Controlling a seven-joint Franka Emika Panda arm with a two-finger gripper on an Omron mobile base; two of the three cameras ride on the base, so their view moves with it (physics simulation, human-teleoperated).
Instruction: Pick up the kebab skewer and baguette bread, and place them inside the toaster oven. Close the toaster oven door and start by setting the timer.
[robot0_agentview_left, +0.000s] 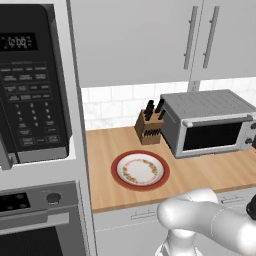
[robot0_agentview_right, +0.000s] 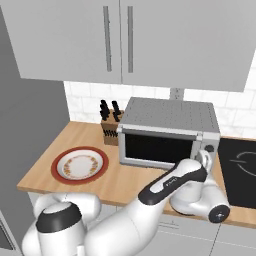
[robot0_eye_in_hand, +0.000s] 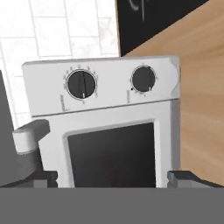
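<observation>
Wooden counter (robot0_agentview_left: 200, 172): boxy grey toaster oven (robot0_eye_in_hand: 105, 122), door (robot0_eye_in_hand: 111, 159) shut; wide-open pincer (robot0_eye_in_hand: 113, 177) faces its dials (robot0_eye_in_hand: 82, 84), apparently for timer setting.

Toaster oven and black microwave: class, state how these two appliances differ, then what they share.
The toaster oven is grey metal and stands on the wooden counter; the microwave is black and built in higher. The toaster oven has two round knobs; the microwave has a keypad and digital display. Both have dark glass fronts, doors shut.

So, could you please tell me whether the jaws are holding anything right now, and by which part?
Nothing is held: the gripper has its jaws wide open, facing the toaster oven and its closed door, with nothing between them.
</observation>
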